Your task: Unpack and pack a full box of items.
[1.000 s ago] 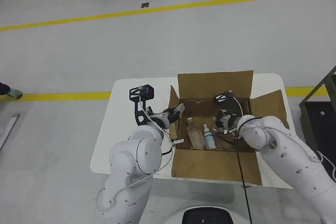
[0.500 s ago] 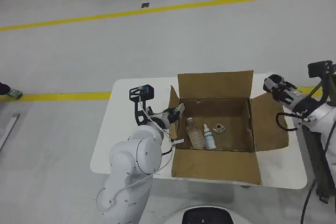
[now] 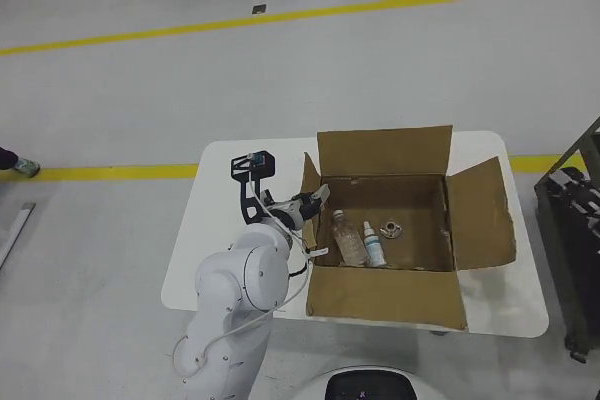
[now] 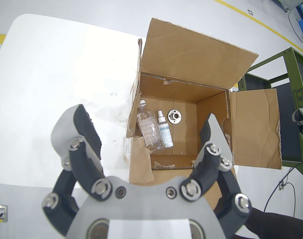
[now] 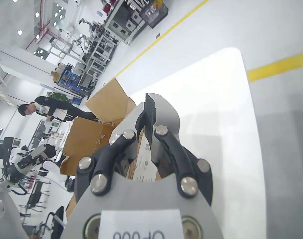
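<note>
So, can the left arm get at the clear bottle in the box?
Probably yes: the box flaps are folded back, nothing lies on the clear bottle, and the left jaws stand open near that side. A spray bottle lies close beside.

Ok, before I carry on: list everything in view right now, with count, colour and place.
cardboard box: one, brown, flaps open, on the table
plastic bottle: one, clear, lying on the box floor
spray bottle: one, clear with white top, lying beside the plastic bottle
metal ring: one, silver, on the box floor near the spray bottle's top
table: one, white, under the box
cart: one, green frame, beside the table
floor lines: two, yellow, beyond the table
left end effector: one, black pads, open, above the table beside the box
right end effector: one, black pads, shut, out by the cart
</note>
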Robot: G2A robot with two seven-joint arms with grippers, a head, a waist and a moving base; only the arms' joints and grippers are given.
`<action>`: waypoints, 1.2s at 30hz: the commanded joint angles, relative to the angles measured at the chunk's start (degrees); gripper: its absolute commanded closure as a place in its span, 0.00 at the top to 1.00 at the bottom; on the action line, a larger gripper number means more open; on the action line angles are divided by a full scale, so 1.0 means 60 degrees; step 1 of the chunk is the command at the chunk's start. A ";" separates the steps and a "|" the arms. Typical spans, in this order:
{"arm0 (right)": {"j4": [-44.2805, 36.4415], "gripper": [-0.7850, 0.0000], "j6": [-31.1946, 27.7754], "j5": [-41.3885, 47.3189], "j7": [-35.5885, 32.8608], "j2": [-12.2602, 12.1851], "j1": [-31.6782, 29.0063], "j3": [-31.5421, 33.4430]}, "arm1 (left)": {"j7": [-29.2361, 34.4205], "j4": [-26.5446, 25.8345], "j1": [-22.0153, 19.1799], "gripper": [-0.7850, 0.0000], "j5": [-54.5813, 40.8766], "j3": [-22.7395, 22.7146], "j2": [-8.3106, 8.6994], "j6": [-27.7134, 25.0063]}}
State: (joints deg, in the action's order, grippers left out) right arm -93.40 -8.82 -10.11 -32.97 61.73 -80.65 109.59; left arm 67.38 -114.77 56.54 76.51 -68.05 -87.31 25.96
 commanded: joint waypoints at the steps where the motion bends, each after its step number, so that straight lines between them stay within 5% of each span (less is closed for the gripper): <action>1: 0.0267 0.00 0.0037 0.0073 -0.0185 0.0016 0.0200 -0.0419 | 0.0000 0.0000 0.0000 1.00 0.0000 0.0000 0.0000 0.0000; 14: 0.0263 0.00 -0.1182 0.0222 -0.1566 0.0021 0.0945 -0.2140 | -0.0839 -0.0180 0.0446 0.98 0.0076 -0.0244 0.0035 -0.0216; 15: 0.0201 0.00 -0.1298 0.0127 -0.1742 0.0010 0.0987 -0.2252 | -0.1140 -0.0326 0.0487 0.58 0.0483 -0.0277 0.0051 -0.0194; 17: 0.0175 0.00 -0.1413 0.0052 -0.2010 -0.0002 0.1106 -0.2468 | -0.1305 -0.0531 0.0632 0.28 0.0634 -0.0271 0.0051 -0.0108; 18: 0.0145 0.00 -0.1503 -0.0072 -0.2209 -0.0009 0.1165 -0.2631 | -0.1358 -0.0596 0.0669 0.03 0.0678 -0.0324 0.0051 -0.0062; 29: 0.0386 0.00 -0.1616 -0.0793 -0.2960 -0.0046 0.1833 -0.3726 | -0.1250 0.0069 0.1108 0.00 0.1175 -0.0485 0.0074 -0.0218; 36: 0.0458 0.00 -0.0418 -0.0472 -0.1362 -0.0067 0.1887 -0.3004 | -0.1482 0.0719 0.1204 0.00 0.0406 -0.0306 0.0022 -0.0619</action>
State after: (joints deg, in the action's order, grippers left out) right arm -90.69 -12.86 -13.27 -42.71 61.33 -69.31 90.90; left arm 58.73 -110.85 63.85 79.74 -69.97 -87.14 22.69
